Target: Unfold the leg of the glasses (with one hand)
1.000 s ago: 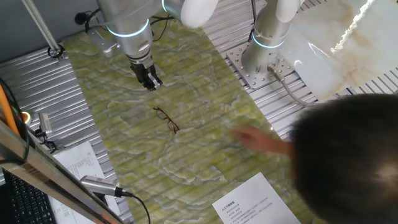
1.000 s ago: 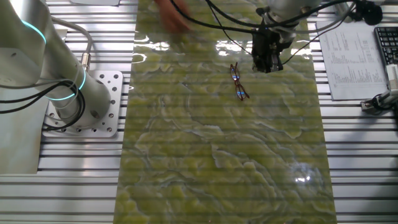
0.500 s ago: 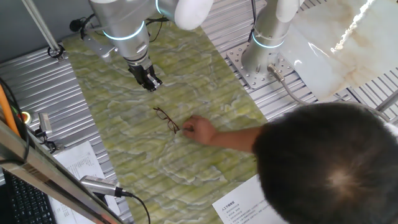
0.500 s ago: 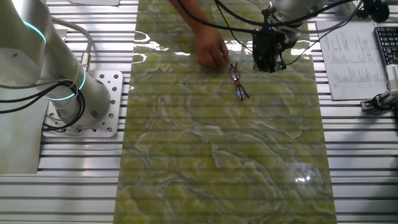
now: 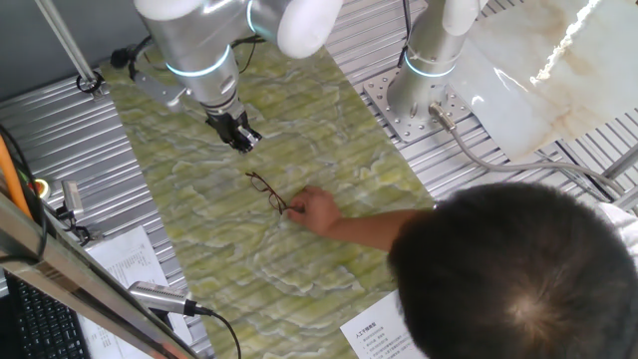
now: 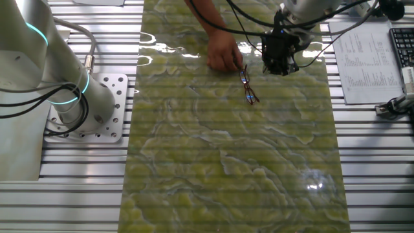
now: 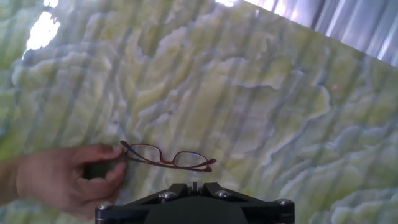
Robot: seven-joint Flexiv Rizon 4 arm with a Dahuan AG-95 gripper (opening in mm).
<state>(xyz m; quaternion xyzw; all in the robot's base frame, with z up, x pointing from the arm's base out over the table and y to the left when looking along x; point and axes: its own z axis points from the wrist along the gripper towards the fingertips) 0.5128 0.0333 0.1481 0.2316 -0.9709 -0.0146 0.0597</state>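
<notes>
The glasses (image 5: 265, 189), thin reddish-brown wire frame with clear lenses, lie folded on the green marbled mat (image 5: 329, 150). They also show in the other fixed view (image 6: 249, 87) and in the hand view (image 7: 168, 158). My black gripper (image 5: 242, 138) hangs above the mat, a short way from the glasses and not touching them. It also shows in the other fixed view (image 6: 279, 65). In the hand view my gripper (image 7: 194, 185) sits at the bottom edge, fingers together and empty. A person's bare hand (image 7: 62, 180) holds one end of the glasses.
The person's head (image 5: 528, 269) and forearm (image 5: 369, 224) reach in over the mat's near right side. A second arm's base (image 5: 429, 90) stands on the metal table beside the mat. Paper sheets (image 5: 384, 329) lie at the mat's edge. A keyboard (image 6: 402, 52) is off to one side.
The person's hand reached across the mat and took hold of one end of the glasses. My arm drifted slightly; the gripper stayed shut above the mat.
</notes>
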